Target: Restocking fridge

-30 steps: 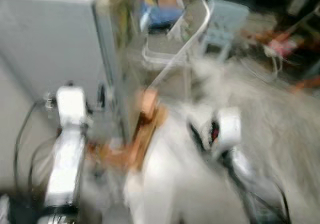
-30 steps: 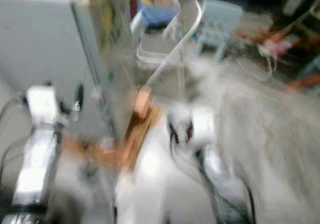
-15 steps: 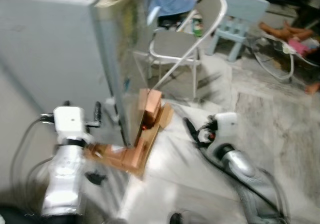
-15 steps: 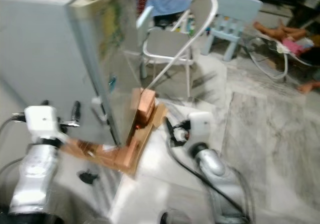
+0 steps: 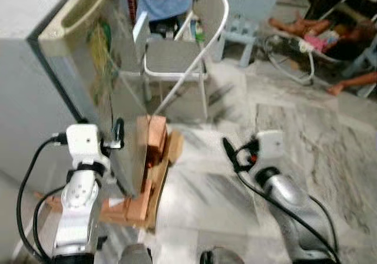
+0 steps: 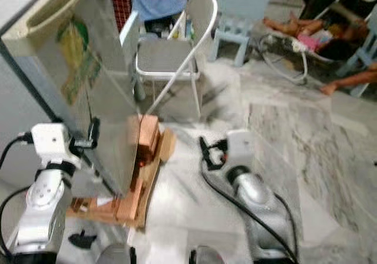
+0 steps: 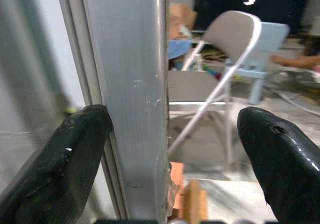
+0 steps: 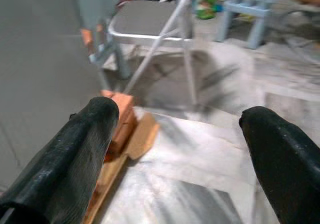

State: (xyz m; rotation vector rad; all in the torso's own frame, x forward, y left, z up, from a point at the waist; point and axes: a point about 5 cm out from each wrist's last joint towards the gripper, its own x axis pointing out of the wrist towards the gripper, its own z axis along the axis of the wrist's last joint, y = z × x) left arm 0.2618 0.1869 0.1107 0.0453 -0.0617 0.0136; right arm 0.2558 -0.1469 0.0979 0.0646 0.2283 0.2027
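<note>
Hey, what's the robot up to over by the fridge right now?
The robot stands at the fridge, which rests on bricks and boards. Its left gripper is open with the fridge's metal edge between its fingers. The right gripper is open and empty above the marble floor. A folding chair and a small blue chair stand beyond.

Fridge (image 5: 41, 93): tall grey cabinet, far left, standing upright on stacked bricks (image 5: 154, 139) and wooden boards. Door shut; cream recessed handle strip along its top edge. Yellow-green sticker (image 6: 75, 55) on the right side panel. Metal front corner edge (image 7: 131, 99) scuffed.
</note>
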